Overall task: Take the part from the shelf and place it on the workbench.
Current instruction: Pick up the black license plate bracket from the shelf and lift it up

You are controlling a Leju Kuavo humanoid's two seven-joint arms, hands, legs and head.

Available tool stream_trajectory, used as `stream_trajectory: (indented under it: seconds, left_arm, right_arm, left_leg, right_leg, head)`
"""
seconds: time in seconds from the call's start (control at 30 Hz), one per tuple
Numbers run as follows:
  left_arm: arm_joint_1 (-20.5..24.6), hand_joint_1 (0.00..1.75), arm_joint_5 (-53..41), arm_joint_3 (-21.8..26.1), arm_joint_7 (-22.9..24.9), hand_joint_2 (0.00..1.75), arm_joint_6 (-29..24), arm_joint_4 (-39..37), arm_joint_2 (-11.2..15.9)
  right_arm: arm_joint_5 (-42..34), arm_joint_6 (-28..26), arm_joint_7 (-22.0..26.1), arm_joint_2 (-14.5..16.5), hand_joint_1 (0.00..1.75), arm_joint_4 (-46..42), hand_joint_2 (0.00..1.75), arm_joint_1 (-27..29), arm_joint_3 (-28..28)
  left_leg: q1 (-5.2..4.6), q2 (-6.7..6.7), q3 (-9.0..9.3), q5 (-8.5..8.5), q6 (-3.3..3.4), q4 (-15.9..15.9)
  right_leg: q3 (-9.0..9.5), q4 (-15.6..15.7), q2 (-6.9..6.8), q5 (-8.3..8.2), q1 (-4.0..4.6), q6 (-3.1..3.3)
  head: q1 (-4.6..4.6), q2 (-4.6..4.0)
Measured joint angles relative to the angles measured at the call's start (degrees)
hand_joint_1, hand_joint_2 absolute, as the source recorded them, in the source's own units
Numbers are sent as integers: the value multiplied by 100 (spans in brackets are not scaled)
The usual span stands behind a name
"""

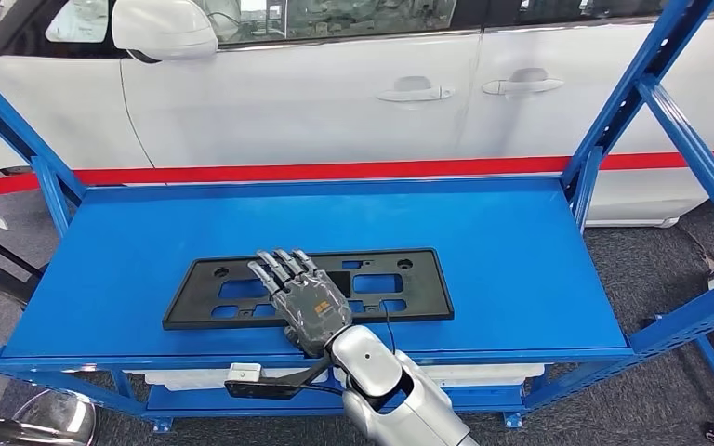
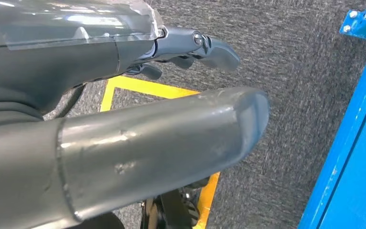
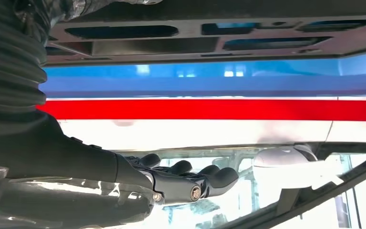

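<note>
Part (image 1: pixel 309 287) lies flat on the shelf (image 1: pixel 521 269), right hand (image 1: pixel 302 299) over it, fingers straight, holding nothing. Left hand (image 2: pixel 124 119) hangs above carpet (image 2: pixel 290 57) in its wrist view, empty.

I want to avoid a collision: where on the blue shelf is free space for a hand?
Bare blue shelf lies right of the black part, left of it, and behind it toward the car. The middle front is crowded: the right hand is over the part.
</note>
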State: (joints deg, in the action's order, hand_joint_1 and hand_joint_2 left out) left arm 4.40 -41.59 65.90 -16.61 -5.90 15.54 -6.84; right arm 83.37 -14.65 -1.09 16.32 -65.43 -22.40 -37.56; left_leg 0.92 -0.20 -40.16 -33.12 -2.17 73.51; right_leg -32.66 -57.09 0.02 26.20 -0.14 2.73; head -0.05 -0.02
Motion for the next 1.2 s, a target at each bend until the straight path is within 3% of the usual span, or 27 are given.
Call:
stream_trajectory:
  seconds: [0.03,0.07,0.1,0.17,0.2,0.33,0.4,0.47,0.53,0.57,0.6,0.63,0.7,0.73,0.87,0.9,0.97,1.03,1.07,1.1,1.2]
  left_arm:
    - [-4,0,-8,1,-12,0,10,1,1]
    - [-4,0,-21,1,-26,0,23,4,2]
    - [-2,0,-38,2,-41,0,37,8,3]
    - [10,0,-77,4,-71,0,69,15,4]
    - [15,0,-96,6,-85,0,79,17,4]
    - [17,0,-163,43,-138,0,97,21,3]
    - [26,0,-169,64,-154,0,103,24,4]
    - [32,0,-173,92,-162,0,104,26,8]
    - [28,0,-177,118,-164,0,104,26,14]
    - [27,0,-178,127,-164,0,104,26,15]
    - [26,0,-178,134,-165,0,104,26,15]
    - [26,0,-178,138,-166,0,104,26,15]
    - [31,0,-178,142,-173,0,105,26,15]
    - [32,0,-178,145,-179,0,107,26,16]
    - [41,0,-181,178,-218,0,135,29,25]
    - [44,0,-188,184,-234,0,151,30,28]
    - [43,0,-213,189,-264,0,176,31,28]
    - [37,0,-236,197,-281,0,182,31,29]
    - [34,0,-246,206,-288,0,181,31,30]
    - [34,0,-259,215,-296,0,180,32,31]
    - [48,0,-291,239,-327,0,185,36,35]
  right_arm:
    - [40,8,-1,1,0,-1,175,3,12]
    - [90,15,-9,3,0,-1,175,4,17]
    - [150,16,-27,7,0,0,175,4,19]
    - [305,13,-87,14,0,9,175,-4,19]
    - [398,10,-131,16,0,20,175,-8,19]
    - [625,-5,-332,10,0,136,175,-40,6]
    - [639,-5,-384,-3,0,228,175,-84,-7]
    - [642,15,-410,-34,0,360,175,-113,-15]
    - [644,29,-420,-79,0,490,175,-114,-20]
    - [645,31,-422,-96,0,537,175,-115,-22]
    - [645,31,-422,-107,0,573,175,-121,-24]
    - [646,31,-422,-112,0,599,175,-133,-26]
    - [646,34,-422,-115,0,648,175,-168,-36]
    - [646,37,-422,-117,0,672,175,-183,-41]
    - [646,63,-525,-125,0,782,175,-257,-66]
    - [646,69,-624,-126,0,821,175,-293,-96]
    - [646,72,-945,-144,1,927,175,-364,-215]
    - [647,48,-1330,-176,83,1046,175,-431,-368]
    - [647,29,-1523,-191,127,1105,175,-463,-436]
    - [648,8,-1710,-203,170,1161,175,-498,-492]
    - [656,-31,-2241,-248,175,1297,175,-600,-586]
  left_leg:
    - [2,0,-27,58,-7,33]
    - [4,0,67,226,-4,-182]
    - [5,1,254,454,8,-577]
    - [-10,-2,621,740,62,-1332]
    - [-23,-7,710,785,95,-1526]
    - [-27,-10,736,808,234,-1635]
    - [2,0,753,836,308,-1679]
    - [-7,5,748,833,343,-1682]
    - [-13,2,748,828,348,-1677]
    - [-15,-3,753,824,344,-1673]
    - [-16,-9,763,817,337,-1668]
    - [-17,-14,774,806,324,-1662]
    - [-36,-18,778,780,283,-1640]
    - [-45,-17,774,771,256,-1633]
    - [-28,-8,756,695,116,-1560]
    - [-24,-5,690,586,83,-1396]
    - [-12,-2,390,236,29,-736]
    - [-7,-2,59,-9,0,-56]
    - [-7,-2,5,17,-3,40]
    - [-7,-2,72,159,4,-114]
    - [-22,-2,633,705,78,-1299]
  right_leg:
    - [3,-7,3,7,0,-1]
    - [12,-16,9,19,-2,-7]
    - [26,-26,14,34,-3,-19]
    - [39,-46,22,63,11,-58]
    - [36,-52,24,69,20,-83]
    - [13,-76,23,101,27,-193]
    - [-153,-447,20,339,19,-249]
    - [-527,-1214,19,706,-4,-283]
    - [-808,-1721,17,822,-19,-299]
    - [-805,-1671,17,716,-23,-295]
    - [-680,-1380,16,514,-23,-280]
    - [-485,-958,16,285,-20,-254]
    - [-159,-259,14,20,2,-203]
    - [-95,-108,16,-9,14,-185]
    - [-60,-22,25,-25,10,-83]
    - [-43,3,19,-36,-6,-53]
    - [-32,17,8,-39,-12,-17]
    - [-34,8,5,-32,-1,-5]
    - [-29,2,6,-28,2,-3]
    - [-20,-3,10,-22,2,-5]
    - [7,-18,17,1,12,-43]
  head:
    - [-1,0]
    - [0,0]
    - [-1,0]
    - [1,0]
    - [1,0]
    - [1,0]
    - [2,0]
    - [2,0]
    - [2,0]
    - [2,0]
    - [2,0]
    - [2,0]
    - [2,0]
    - [2,0]
    - [1,0]
    - [1,0]
    - [1,0]
    - [1,0]
    - [1,0]
    - [1,0]
    - [1,0]
